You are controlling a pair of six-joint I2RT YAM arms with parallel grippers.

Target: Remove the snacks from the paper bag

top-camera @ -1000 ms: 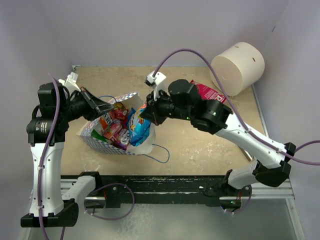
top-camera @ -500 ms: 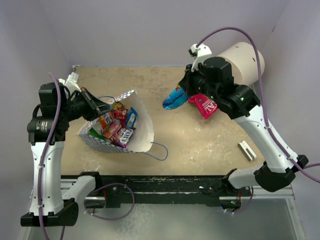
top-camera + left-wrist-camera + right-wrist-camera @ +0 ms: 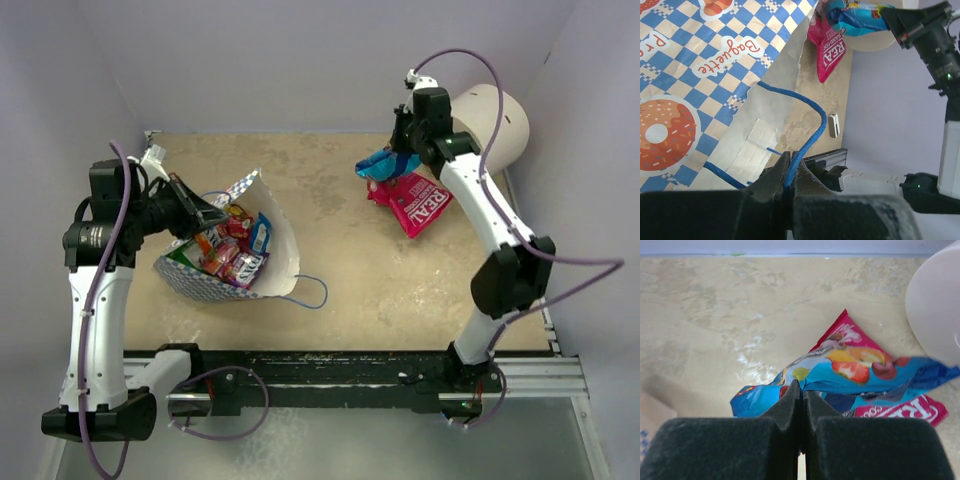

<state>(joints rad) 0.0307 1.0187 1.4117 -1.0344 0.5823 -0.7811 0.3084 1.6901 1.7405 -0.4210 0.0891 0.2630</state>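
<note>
Beige table (image 3: 350, 285) holds the paper bag (image 3: 282, 250) with snacks (image 3: 230, 255) inside, its cord handle (image 3: 812, 132) pinched by the nearer left end effector (image 3: 789, 161), while well right of the bag the right end effector (image 3: 801, 390) grips a blue packet (image 3: 865, 375) just above a pink packet (image 3: 422, 207).

Blue-white checkered paper bag (image 3: 200, 283) — blue packet (image 3: 386, 163), pink packet (image 3: 420, 206).
</note>
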